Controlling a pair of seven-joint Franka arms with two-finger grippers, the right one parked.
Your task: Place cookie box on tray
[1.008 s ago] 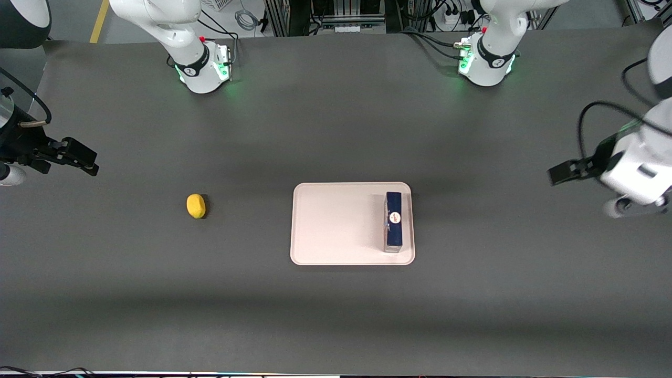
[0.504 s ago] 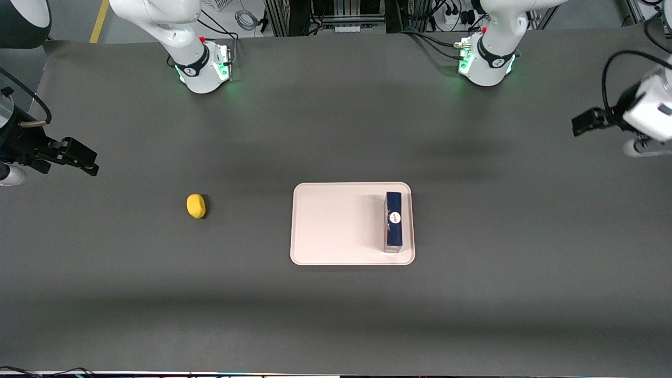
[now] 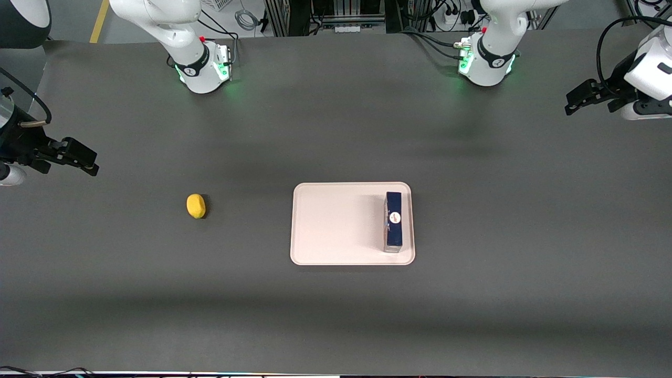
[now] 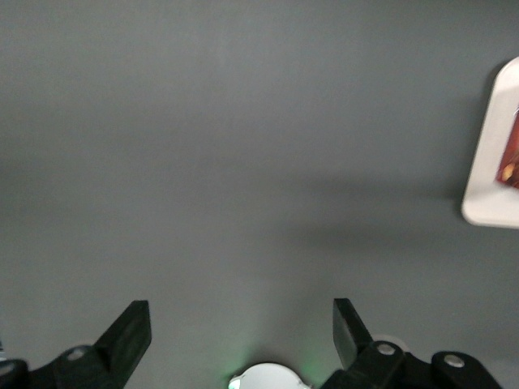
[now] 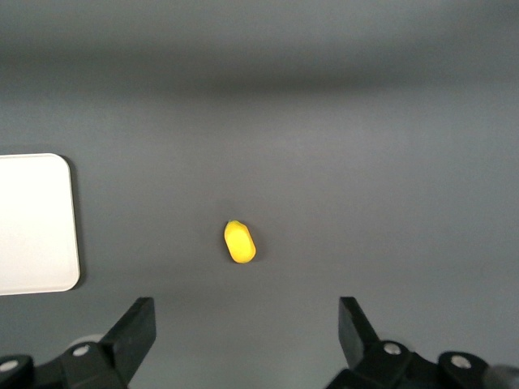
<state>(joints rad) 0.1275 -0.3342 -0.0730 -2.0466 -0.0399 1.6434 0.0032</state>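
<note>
The cookie box (image 3: 394, 221) stands on the tray (image 3: 336, 226), close along the tray's short rim at the working arm's end and just inside the rim, with its long side running from the edge nearer the front camera to the farther edge. Nothing touches it. The tray itself lies mid-bench, a little nearer the front camera than the arm bases.

What has changed over the last second is the left arm alone. Its end effector (image 3: 577, 101) was low near the bench edge at the working arm's end, roughly level with the tray's farther rim; it has since swung farther from the front camera and now hangs toward that end's farther corner, well apart from the tray. Box and tray have not shifted at all between the frames. In the left wrist view the end effector (image 4: 242, 324) shows its two fingers (image 4: 130, 328) spread wide with only bare bench between them, so it holds nothing; the tray's corner (image 4: 486, 203) and a sliver of the box (image 4: 511, 158) sit off to one side.

Judged from this, the placement is done and the arm is retreating, likely toward a rest pose. The box looks stable, though it sits close to the rim instead of centred.

A small yellow lemon-like object (image 3: 196, 206) lies on the bench toward the parked arm's end, well apart from the tray, and is not part of the job.
</note>
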